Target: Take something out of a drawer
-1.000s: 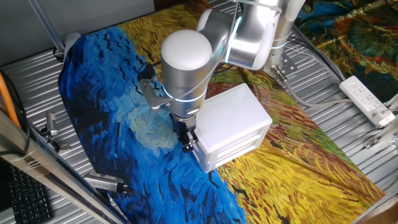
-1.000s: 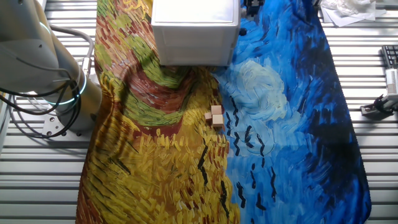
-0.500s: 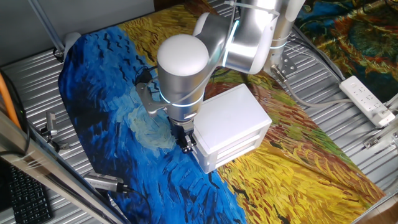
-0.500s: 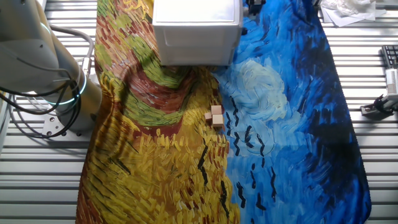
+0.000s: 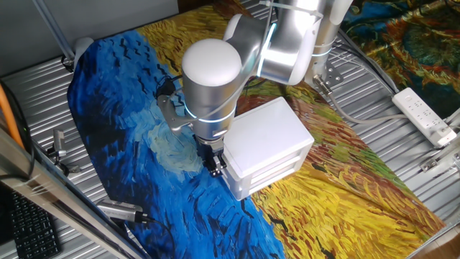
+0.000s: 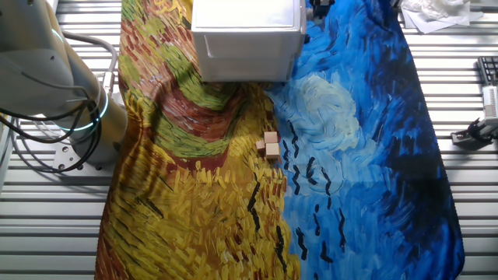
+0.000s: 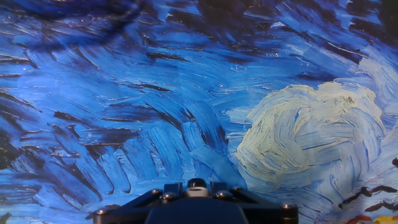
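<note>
Hand view shows only the painted cloth (image 7: 124, 93) — blue swirls and a pale yellow patch — with the dark edge of the gripper mount along the bottom; the fingertips appear there too, close together. From one fixed view the arm (image 5: 210, 79) stands over the left front corner of the white cabinet (image 5: 267, 144), its dark fingers low beside the drawer (image 5: 269, 171) front. Against half a second ago nothing has visibly shifted; compared with a second ago the arm's rounded joint sits slightly further left. In the other fixed view the small wooden blocks (image 6: 268, 145) lie out on the cloth, in front of the cabinet and apart from it — unchanged since earlier.
</note>
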Robot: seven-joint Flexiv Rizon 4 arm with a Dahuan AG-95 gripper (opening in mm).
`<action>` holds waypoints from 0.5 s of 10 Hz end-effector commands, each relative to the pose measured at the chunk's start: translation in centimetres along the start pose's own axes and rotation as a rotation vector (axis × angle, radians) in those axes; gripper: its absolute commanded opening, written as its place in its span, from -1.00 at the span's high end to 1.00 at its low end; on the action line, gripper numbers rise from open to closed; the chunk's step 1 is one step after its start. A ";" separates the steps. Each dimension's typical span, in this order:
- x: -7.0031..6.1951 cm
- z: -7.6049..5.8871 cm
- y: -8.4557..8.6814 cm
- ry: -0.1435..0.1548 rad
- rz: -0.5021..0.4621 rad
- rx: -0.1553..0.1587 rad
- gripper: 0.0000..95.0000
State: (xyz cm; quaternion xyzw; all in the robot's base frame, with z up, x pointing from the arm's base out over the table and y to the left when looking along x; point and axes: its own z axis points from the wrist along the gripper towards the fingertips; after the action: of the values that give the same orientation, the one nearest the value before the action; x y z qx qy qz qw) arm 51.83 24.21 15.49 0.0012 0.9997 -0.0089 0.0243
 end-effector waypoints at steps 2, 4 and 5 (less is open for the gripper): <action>-0.1 0.0 0.0 -0.004 -0.003 0.000 1.00; -0.2 0.0 0.1 -0.004 -0.007 -0.001 1.00; -0.4 0.1 0.1 -0.004 -0.011 -0.001 1.00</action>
State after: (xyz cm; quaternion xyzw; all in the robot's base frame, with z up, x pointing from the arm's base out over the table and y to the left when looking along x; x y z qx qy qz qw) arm 52.26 24.31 15.45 -0.0040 0.9996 -0.0085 0.0269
